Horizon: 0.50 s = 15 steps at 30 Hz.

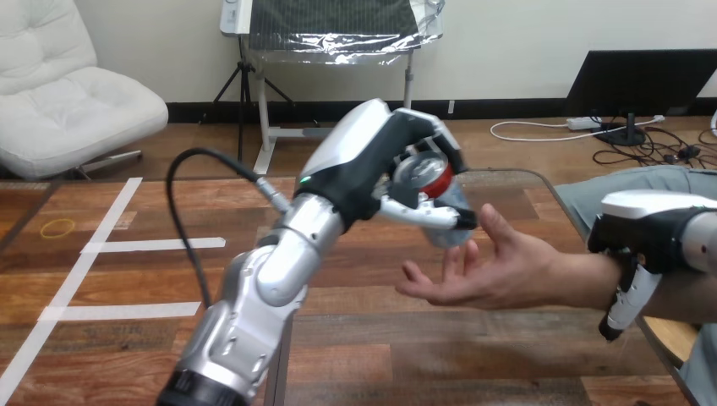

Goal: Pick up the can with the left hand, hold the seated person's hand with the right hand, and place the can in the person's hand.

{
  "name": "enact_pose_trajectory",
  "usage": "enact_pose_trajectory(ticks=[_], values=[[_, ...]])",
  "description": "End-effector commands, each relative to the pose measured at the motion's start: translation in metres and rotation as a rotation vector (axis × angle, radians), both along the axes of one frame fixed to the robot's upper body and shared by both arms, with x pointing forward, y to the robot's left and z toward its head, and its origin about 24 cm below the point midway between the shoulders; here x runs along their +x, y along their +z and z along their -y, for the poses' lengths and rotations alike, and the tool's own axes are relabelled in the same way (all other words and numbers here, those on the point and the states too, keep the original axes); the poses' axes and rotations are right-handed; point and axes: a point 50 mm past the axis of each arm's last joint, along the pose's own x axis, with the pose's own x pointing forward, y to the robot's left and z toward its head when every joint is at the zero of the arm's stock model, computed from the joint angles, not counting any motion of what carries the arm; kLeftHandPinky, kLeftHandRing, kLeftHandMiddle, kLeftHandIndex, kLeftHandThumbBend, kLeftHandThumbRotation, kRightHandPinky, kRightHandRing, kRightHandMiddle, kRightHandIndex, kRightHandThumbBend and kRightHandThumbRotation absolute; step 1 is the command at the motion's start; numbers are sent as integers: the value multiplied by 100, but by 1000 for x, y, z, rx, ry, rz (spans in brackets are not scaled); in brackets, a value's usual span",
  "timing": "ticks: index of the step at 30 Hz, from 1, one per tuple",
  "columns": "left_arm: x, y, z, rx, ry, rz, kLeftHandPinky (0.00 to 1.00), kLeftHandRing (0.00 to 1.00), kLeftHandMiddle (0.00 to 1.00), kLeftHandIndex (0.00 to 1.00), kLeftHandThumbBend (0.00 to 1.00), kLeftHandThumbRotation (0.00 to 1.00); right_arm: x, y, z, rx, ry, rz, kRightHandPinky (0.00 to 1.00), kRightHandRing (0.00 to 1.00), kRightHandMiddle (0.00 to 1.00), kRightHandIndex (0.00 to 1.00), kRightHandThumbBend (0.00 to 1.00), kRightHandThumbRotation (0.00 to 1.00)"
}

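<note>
Left hand (372, 161): fingers clamped on can (425, 176), tilted, just above person's hand (478, 275), over its fingers rather than the palm. Right hand (647, 224): fingers curled over wrist (583, 275). Risk: releasing here, can likely tips and rolls off the open fingers.

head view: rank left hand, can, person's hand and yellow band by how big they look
1. left hand
2. person's hand, nearly as big
3. can, partly covered by the left hand
4. yellow band, far the smallest
</note>
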Motion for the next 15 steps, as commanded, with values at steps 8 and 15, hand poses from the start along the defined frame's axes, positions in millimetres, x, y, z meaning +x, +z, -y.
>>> enact_pose_trajectory(ticks=[8,15], values=[[5,33,29,-38,-70,90,32,37,44,48,63,0,15,72,-11,-40,52,227,28,38,49,45,72,0],[1,34,39,-40,-100,88,32,38,45,47,64,0,16,78,-18,-49,72,238,28,36,46,46,71,0]])
